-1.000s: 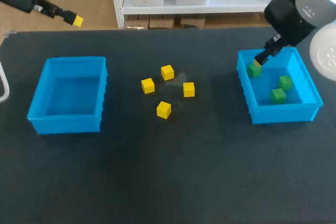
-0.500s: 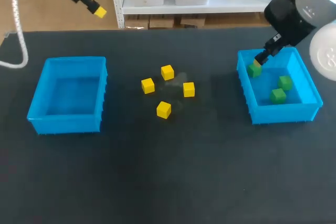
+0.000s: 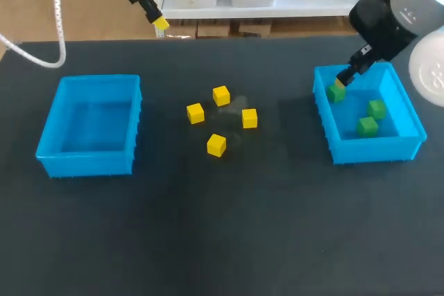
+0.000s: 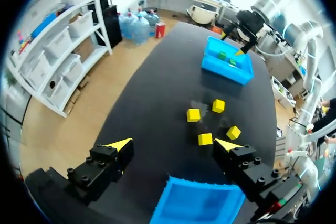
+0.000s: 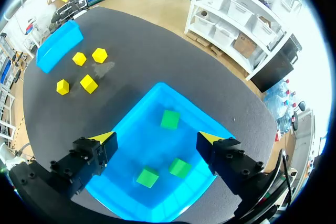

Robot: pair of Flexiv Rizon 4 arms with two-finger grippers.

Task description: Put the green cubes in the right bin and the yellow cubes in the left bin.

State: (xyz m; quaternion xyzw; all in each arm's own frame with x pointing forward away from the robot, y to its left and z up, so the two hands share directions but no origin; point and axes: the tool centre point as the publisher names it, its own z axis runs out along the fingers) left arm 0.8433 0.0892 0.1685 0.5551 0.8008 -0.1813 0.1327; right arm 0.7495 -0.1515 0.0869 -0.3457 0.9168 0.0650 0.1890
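Our left gripper (image 4: 175, 144), wide and empty, faces four yellow cubes (image 4: 193, 114) ahead: light, rigid, best pinched across flat faces, we judge; our right gripper (image 5: 157, 137) gapes above green cubes (image 5: 169, 119).

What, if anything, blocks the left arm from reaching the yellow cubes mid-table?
Probably nothing. The left tool hangs open and empty near the far edge of the table. The yellow cubes lie in the open, and the right tool is away over the right bin.
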